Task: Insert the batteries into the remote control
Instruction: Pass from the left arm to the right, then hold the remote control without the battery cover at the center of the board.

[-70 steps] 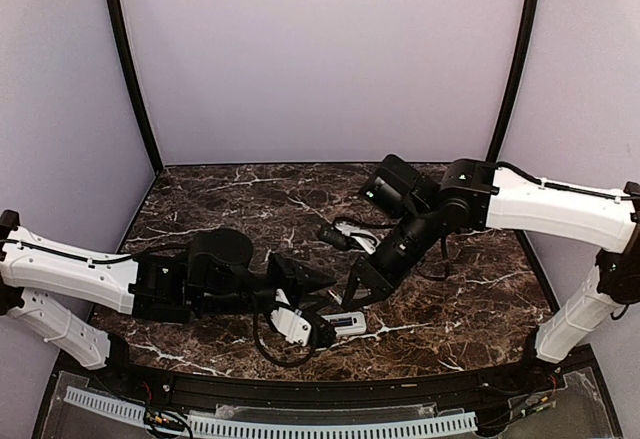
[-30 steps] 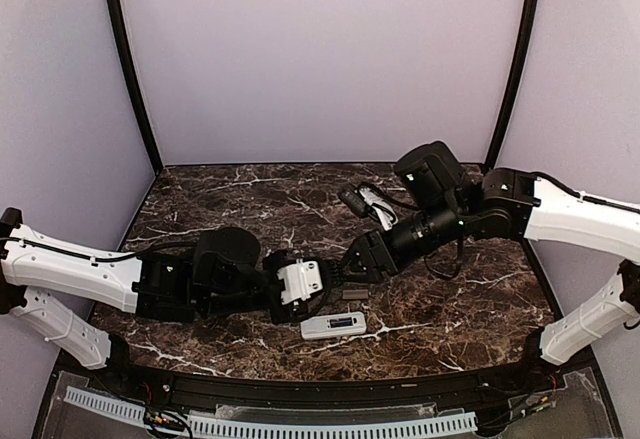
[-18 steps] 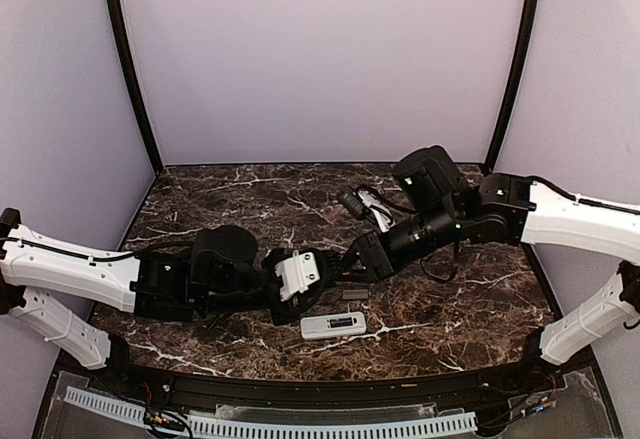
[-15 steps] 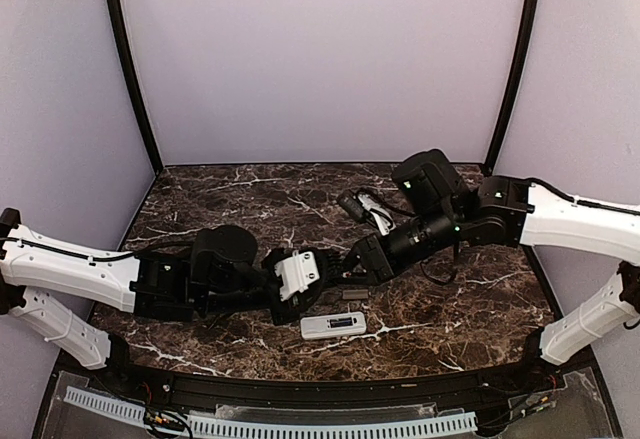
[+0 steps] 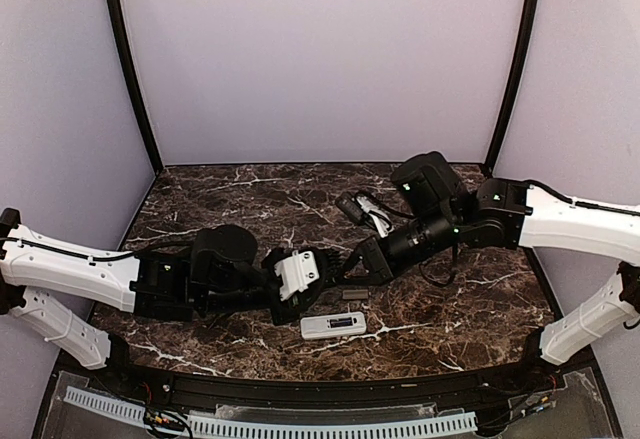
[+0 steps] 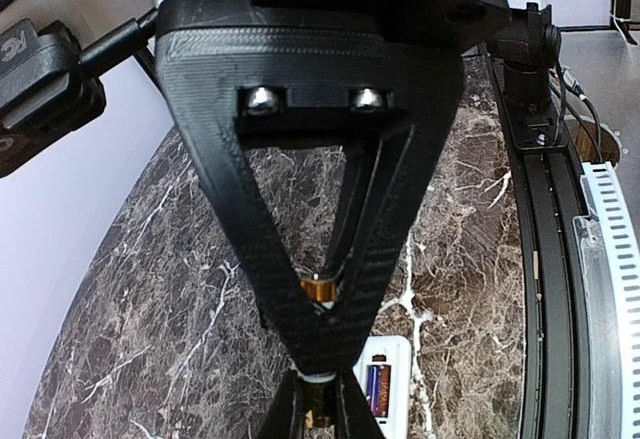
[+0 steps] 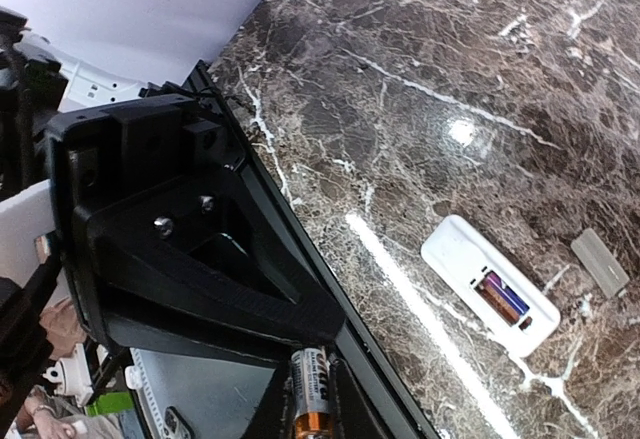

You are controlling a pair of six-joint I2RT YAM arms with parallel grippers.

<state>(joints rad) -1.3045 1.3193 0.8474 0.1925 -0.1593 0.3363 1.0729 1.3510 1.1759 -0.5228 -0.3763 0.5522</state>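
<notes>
Pinching slim black-and-orange cylindrical battery (image 7: 309,379) in narrowly closed left gripper (image 6: 318,301), clamping it too in narrowed right gripper (image 7: 308,421), near upturned white rectangular plastic remote control (image 7: 490,284).

Counting by kind, the held battery (image 7: 310,389), pinched off the counter (image 5: 220,199) where the two hands meet, and the seated battery (image 7: 500,297), lying in the open compartment, make two of that kind. There is one remote control (image 5: 333,325), white, by the counter's near edge. There is one cover piece (image 5: 355,294), small, flat and grey, just beyond the remote control. There are two arms, the left arm (image 5: 70,269) and the right arm (image 5: 570,209). Each ends in one hand, so there are two hands: the left hand (image 5: 330,265) and the right hand (image 5: 348,262). There is one marble counter.
</notes>
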